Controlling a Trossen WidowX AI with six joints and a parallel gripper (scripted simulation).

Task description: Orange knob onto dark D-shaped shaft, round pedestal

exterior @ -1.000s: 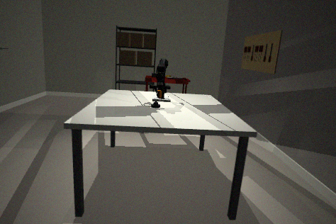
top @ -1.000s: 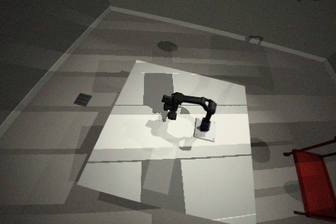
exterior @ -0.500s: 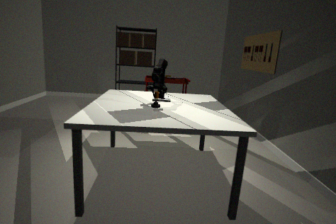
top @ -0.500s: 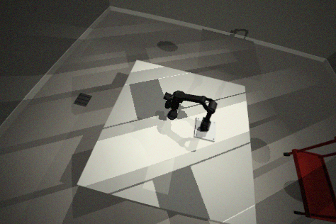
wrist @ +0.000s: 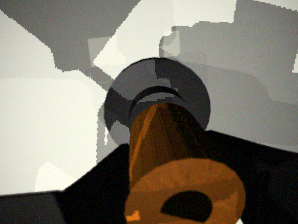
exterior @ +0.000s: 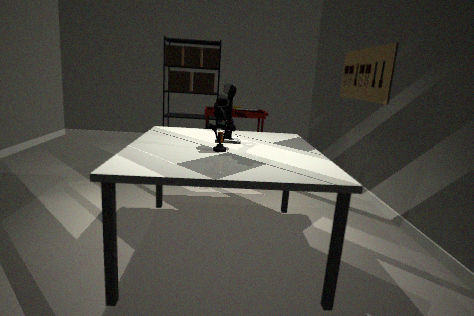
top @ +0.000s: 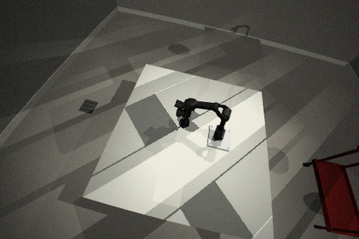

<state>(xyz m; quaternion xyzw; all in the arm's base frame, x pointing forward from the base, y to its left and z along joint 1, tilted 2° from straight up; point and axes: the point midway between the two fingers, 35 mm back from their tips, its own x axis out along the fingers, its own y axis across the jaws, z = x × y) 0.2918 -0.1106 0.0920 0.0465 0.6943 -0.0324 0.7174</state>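
Note:
The orange knob (exterior: 220,136) (wrist: 162,145) is upright between the fingers of my gripper (top: 184,120) (exterior: 220,135) (wrist: 167,145), which is shut on it. The wrist view shows the hole in the knob's near end. The round dark pedestal (exterior: 220,149) (wrist: 192,95) is below. In the wrist view the knob's far end overlaps the pedestal's middle and hides the shaft. In the exterior view the knob stands over the pedestal and seems a little above its base. I cannot tell whether the knob touches the shaft. The knob cannot be made out in the top view.
The arm's base stands on a pale plate (top: 225,145) on the white table (top: 167,174) (exterior: 150,165). Dark shadows and bright bands cross the table top. A red bench (top: 338,197) (exterior: 255,114) and a shelf rack (exterior: 192,67) stand away from the table.

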